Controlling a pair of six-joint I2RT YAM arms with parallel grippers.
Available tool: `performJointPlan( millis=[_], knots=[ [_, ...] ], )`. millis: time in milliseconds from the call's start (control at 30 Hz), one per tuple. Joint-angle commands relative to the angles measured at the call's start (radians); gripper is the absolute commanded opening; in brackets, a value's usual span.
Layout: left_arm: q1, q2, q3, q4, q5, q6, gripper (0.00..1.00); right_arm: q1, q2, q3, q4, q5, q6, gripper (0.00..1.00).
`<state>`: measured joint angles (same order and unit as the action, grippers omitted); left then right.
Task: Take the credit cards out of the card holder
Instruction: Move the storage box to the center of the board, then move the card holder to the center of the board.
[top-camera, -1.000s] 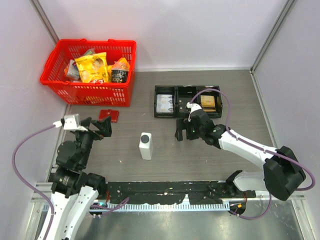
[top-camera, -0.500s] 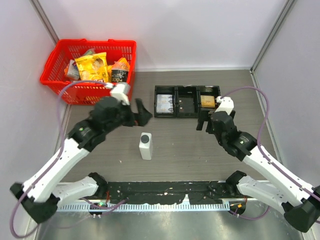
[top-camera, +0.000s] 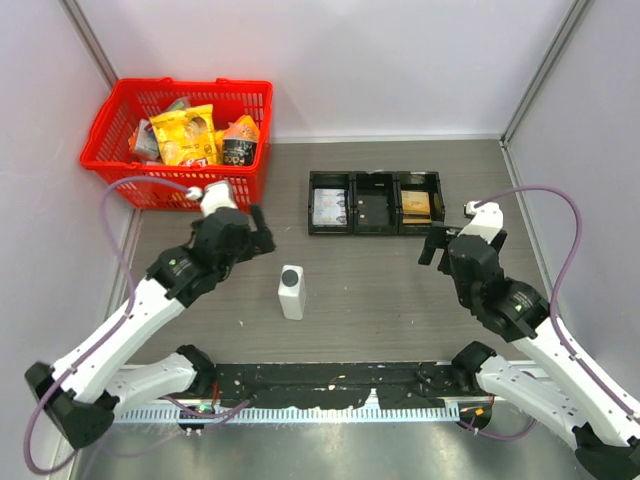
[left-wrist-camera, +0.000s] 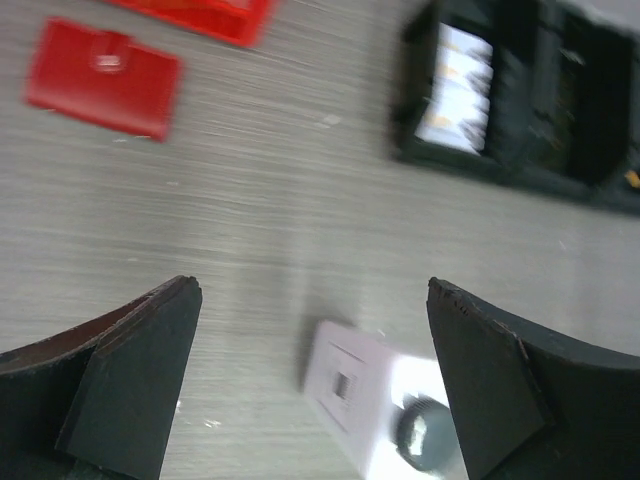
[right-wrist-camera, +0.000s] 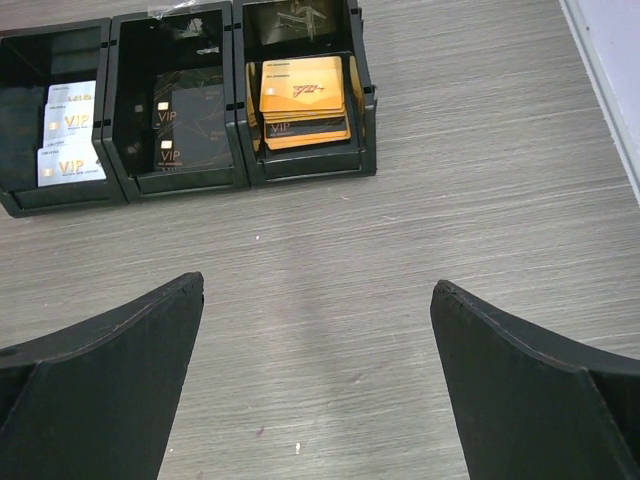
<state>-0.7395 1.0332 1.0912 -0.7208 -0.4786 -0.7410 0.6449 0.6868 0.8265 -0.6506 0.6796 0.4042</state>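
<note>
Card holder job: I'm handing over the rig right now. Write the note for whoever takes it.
Left gripper: open, empty, hovers over the table; the card holder is at the upper left of its wrist view.
Right gripper: open, empty, over bare table in front of the black tray.
The card holder lies closed and flat beside the red basket.
Credit cards: stacked in the black tray.
Done: nothing yet.
Left: reach the holder, open it, pull the cards out.

white arms (top-camera: 118, 338), black joints (top-camera: 508, 303), looping purple cables (top-camera: 545, 188).
</note>
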Motion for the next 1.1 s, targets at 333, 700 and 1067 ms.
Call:
performJointPlan(
  millis=[333, 700, 1067],
  knots=[
    [0.894, -0.158, -0.508, 0.519, 0.446, -0.207, 1.00, -0.001, -0.165, -0.010, -0.007, 0.023, -0.050, 1.00],
    [1.138, 0.436, -0.430, 1.020, 0.831, -0.256, 0.81, -0.001, -0.188, -0.023, 0.014, -0.014, -0.070, 1.00],
    [1.141, 0.628, -0.297, 0.974, 0.843, -0.083, 0.74, -0.001, -0.204, -0.032, 0.025, -0.017, -0.079, 1.00]
  ],
)
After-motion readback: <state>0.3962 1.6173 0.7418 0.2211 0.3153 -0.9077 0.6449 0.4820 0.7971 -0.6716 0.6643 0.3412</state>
